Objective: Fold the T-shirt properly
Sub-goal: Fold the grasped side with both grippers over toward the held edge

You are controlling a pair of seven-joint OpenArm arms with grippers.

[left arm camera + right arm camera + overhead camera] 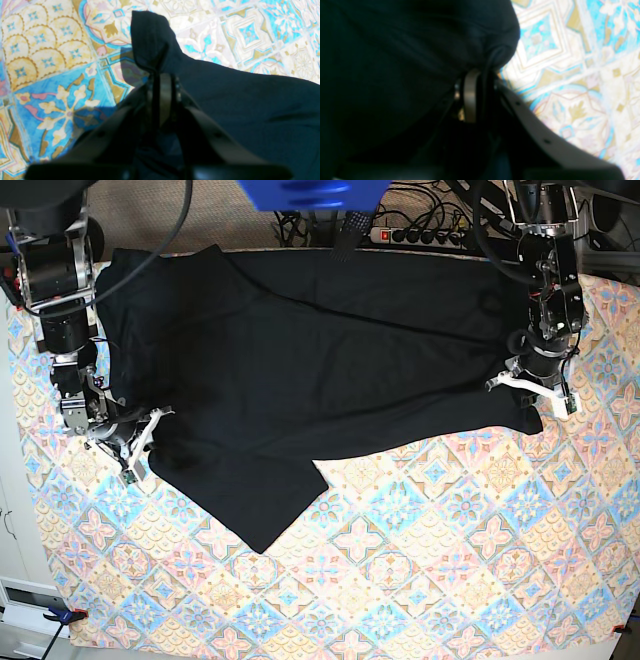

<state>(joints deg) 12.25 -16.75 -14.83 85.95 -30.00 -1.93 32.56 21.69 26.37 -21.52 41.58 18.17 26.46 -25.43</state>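
Observation:
The black T-shirt (320, 360) lies spread across the far half of the patterned tablecloth (420, 580), with one flap (262, 515) reaching toward the front. My left gripper (527, 392) is at the shirt's right edge. In the left wrist view the left gripper (162, 75) is shut on a pinch of the T-shirt (250, 105), with a corner standing up past the fingertips. My right gripper (150, 430) is at the shirt's left edge. In the right wrist view the right gripper (480, 72) is shut on a bunched fold of the T-shirt (382, 62).
The patterned tablecloth covers the table to its front edge (330, 650). A power strip with cables (420, 235) lies beside the table's front left corner. A blurred blue object (310, 192) hangs at the top centre.

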